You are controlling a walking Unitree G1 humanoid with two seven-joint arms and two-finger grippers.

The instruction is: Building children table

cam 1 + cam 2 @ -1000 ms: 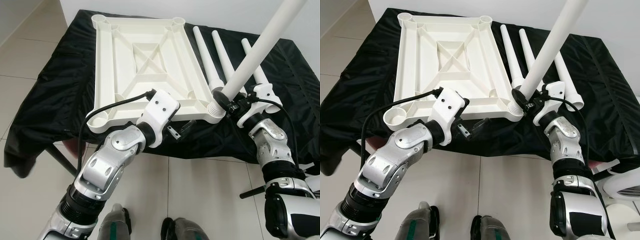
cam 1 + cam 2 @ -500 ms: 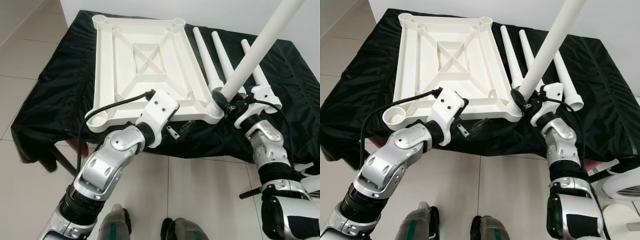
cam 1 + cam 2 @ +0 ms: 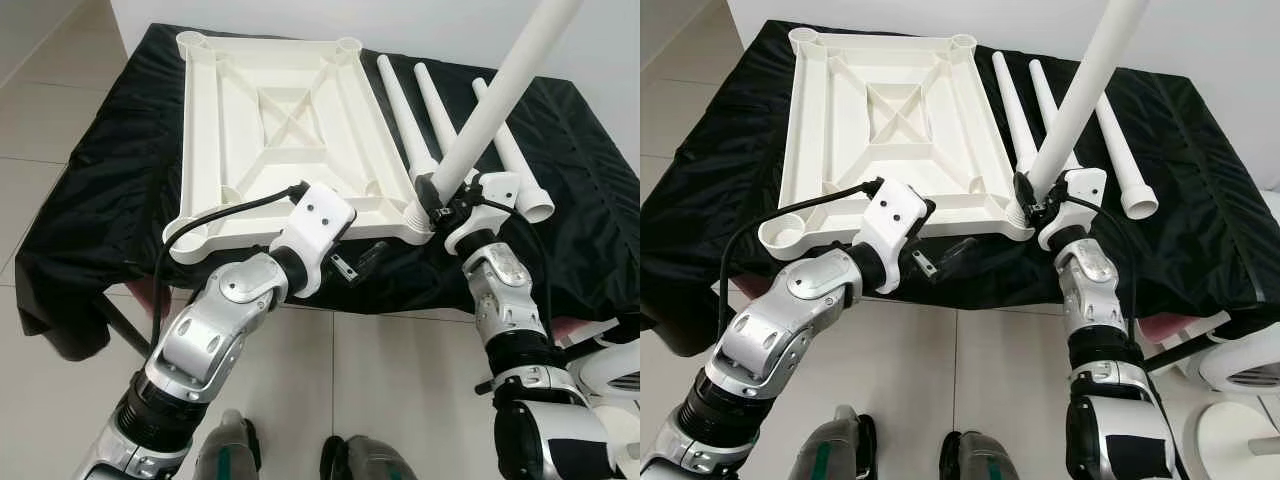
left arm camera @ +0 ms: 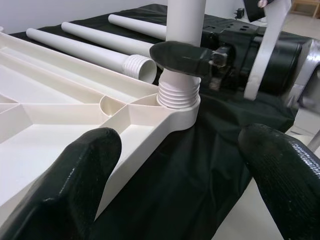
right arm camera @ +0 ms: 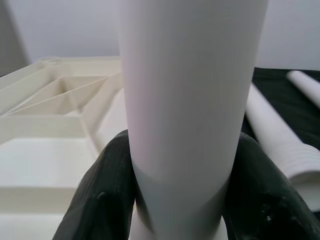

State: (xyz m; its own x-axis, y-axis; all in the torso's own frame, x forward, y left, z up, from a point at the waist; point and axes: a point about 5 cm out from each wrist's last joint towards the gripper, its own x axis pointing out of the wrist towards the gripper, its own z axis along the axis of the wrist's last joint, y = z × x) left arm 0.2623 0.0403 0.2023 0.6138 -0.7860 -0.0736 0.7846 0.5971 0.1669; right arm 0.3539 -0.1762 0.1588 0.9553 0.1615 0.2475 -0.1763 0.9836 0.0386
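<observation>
Since 1 s ago the leg (image 3: 500, 95) is standing steeper and the right gripper (image 3: 437, 195) is sitting closer in over the corner socket (image 4: 178, 111). It's clenching the leg just above its threaded end, which is sitting in that socket of the upside-down tabletop (image 3: 275, 120). Left gripper (image 3: 362, 260) is hovering released, fingers (image 4: 75, 185) spread, just beside the tabletop edge. Step looks like screwing in leg no. 1; next probably calls for twisting w/ the leg kept straight. Three spare legs (image 3: 440, 100) are lying beyond the right gripper.

The tabletop (image 3: 280, 120) lies upside down on the cloth (image 3: 120, 170). Three legs (image 3: 405, 110) lie right of it. A fourth leg (image 3: 495, 95) stands in its near right socket (image 4: 180, 102).
</observation>
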